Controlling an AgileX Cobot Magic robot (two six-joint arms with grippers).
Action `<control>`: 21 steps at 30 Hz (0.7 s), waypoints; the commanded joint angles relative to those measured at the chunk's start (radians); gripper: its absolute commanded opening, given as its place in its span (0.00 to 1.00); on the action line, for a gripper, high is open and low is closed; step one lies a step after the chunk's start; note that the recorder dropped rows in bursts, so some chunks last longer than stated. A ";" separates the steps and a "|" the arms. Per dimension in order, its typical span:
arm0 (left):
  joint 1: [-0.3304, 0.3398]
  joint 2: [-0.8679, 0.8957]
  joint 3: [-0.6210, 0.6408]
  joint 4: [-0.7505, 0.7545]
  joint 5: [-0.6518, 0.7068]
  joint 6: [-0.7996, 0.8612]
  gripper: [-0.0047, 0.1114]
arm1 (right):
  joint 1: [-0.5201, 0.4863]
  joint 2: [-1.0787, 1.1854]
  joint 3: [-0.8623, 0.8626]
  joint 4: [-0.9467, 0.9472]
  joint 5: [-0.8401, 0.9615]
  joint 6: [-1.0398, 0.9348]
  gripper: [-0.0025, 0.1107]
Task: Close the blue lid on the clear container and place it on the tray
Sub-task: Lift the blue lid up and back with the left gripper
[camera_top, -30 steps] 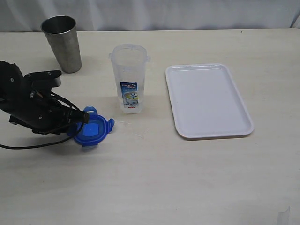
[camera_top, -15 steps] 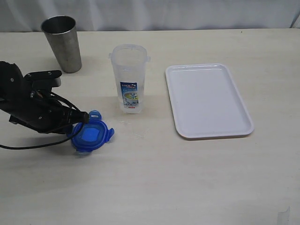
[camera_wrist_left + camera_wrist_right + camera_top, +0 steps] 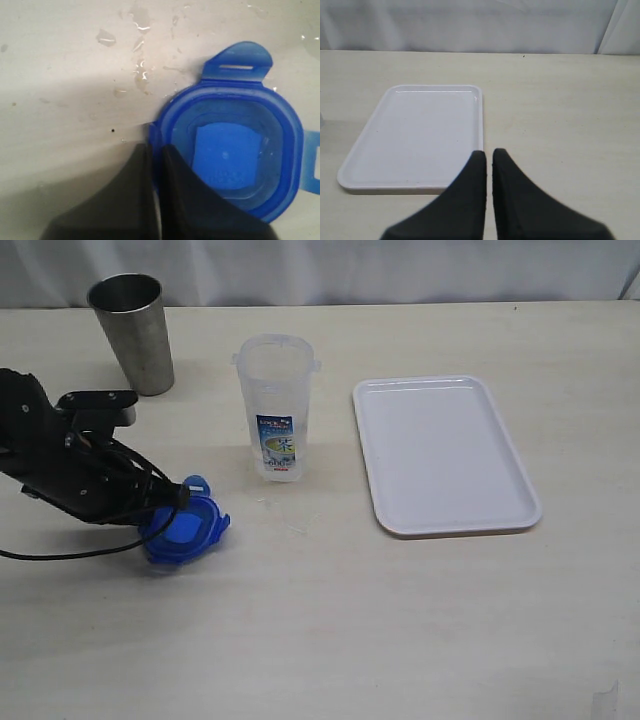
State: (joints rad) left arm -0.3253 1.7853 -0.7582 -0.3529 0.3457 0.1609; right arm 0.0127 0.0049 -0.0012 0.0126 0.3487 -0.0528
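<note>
The left claw (image 3: pixel 155 148) is pinched tight on the rim of the blue lid (image 3: pixel 186 530), which tilts low over the tabletop (image 3: pixel 350 620). At the lid's 1 o'clock the clear container (image 3: pixel 276 400) stands upright and uncapped. The tray (image 3: pixel 445 455) lies at its 3 o'clock and a steel cup (image 3: pixel 135 335) at its 11 to 12 o'clock. The right claw (image 3: pixel 489 152) is closed on nothing.
</note>
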 commanded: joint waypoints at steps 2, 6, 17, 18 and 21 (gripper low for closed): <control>-0.002 -0.001 -0.023 0.012 0.047 0.047 0.04 | 0.002 -0.005 0.001 0.003 -0.002 -0.007 0.06; -0.002 -0.020 -0.073 0.031 0.099 0.047 0.04 | 0.002 -0.005 0.001 0.003 -0.002 -0.007 0.06; -0.002 -0.150 -0.222 0.280 0.266 0.047 0.04 | 0.002 -0.005 0.001 0.003 -0.002 -0.007 0.06; -0.002 -0.163 -0.229 0.303 0.278 0.047 0.04 | 0.002 -0.005 0.001 0.003 -0.002 -0.007 0.06; -0.002 -0.195 -0.253 0.374 0.289 0.047 0.04 | 0.002 -0.005 0.001 0.003 -0.002 -0.007 0.06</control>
State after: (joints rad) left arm -0.3253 1.6244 -0.9885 -0.0425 0.6210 0.2048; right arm 0.0127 0.0049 -0.0012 0.0126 0.3487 -0.0528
